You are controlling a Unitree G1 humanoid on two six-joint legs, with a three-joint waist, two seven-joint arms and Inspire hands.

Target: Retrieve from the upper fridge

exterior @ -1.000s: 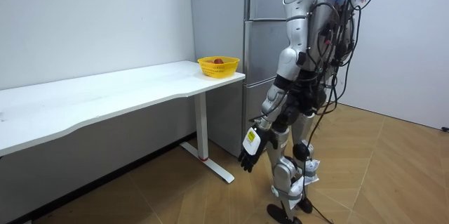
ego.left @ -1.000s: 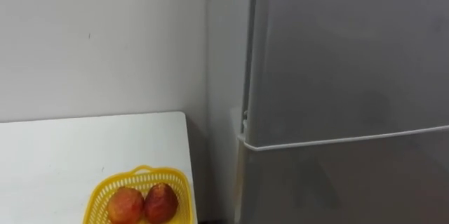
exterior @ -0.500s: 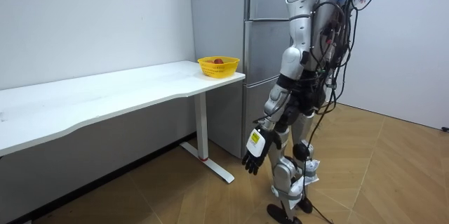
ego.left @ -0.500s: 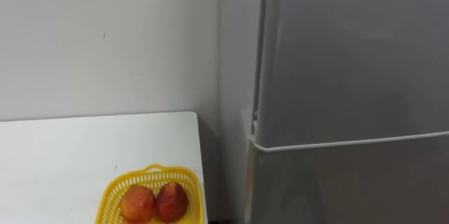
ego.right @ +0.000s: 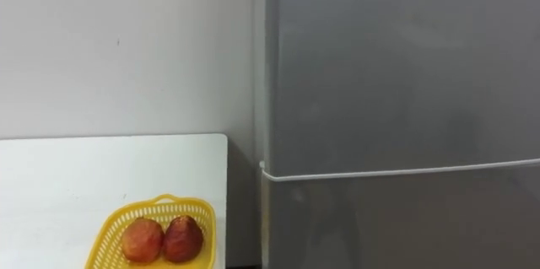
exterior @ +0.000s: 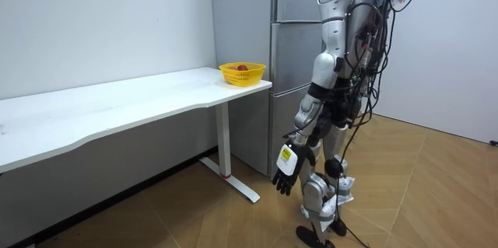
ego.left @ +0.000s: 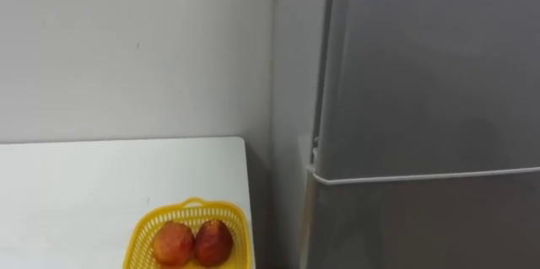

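Fingers of the left hand point(exterior: 285, 172) hung loose and slightly parted beside the thigh in the room view, holding nothing, while the robot stood upright close before the fridge point(exterior: 289, 46). At the left of the eye views lay the white table point(ego.left: 67, 185), and near its right corner a yellow basket point(ego.left: 142, 235) held two reddish fruits point(ego.left: 173, 243) side by side, touching. Just right of the table's edge, past a narrow gap, rose the fridge, its upper door point(ego.left: 430, 67) shut above a pale seam point(ego.left: 422, 176) that parted it from the lower door point(ego.left: 422, 231). Whatever was to be fetched was presumably behind that upper door, so which way it pointed and how its long axis ran could not be told; the door itself stood upright, flat face toward the robot, the seam running level. No handle showed on the door, so fingers hooking its edge might well slip off; and with the robot so near, a swinging door could probably strike its body, or, if it opened leftward, catch the table's corner and jolt the basket
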